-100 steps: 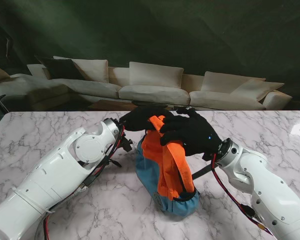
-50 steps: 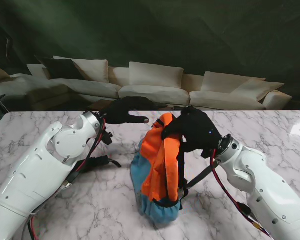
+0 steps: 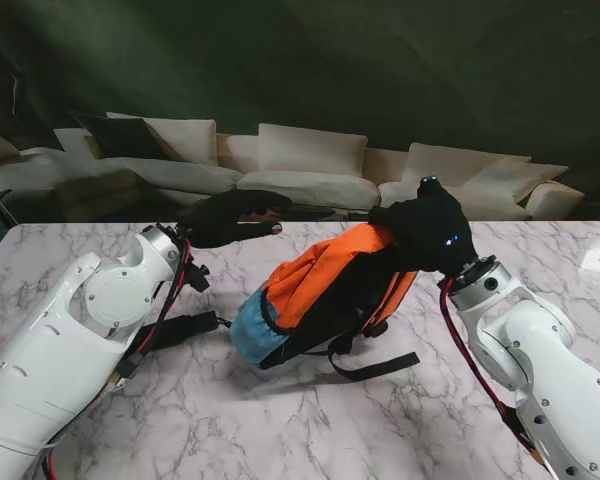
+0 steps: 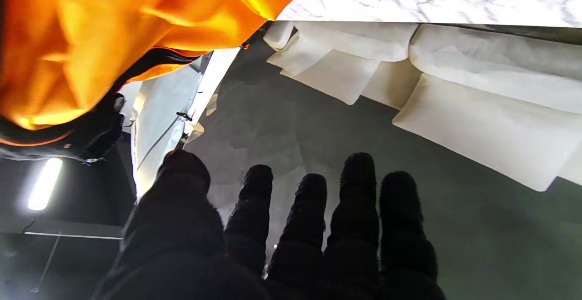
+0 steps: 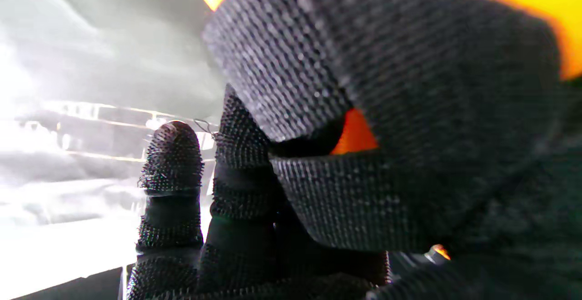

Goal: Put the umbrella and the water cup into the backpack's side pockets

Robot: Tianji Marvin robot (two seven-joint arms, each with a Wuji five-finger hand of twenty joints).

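My right hand (image 3: 427, 232) lifts the orange and blue fabric backpack (image 3: 310, 295).
Its fingers are clamped on the black strap (image 5: 363, 191); my left hand (image 3: 230, 217), centre-left, has fingers spread, holding nothing.

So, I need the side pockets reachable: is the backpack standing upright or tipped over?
Tipped. The backpack hangs slanted from the right hand gripping its top, blue bottom low toward the robot's left.

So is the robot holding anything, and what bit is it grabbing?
Yes. The right hand holds the backpack by the black webbing strap at its top. The left hand holds nothing.
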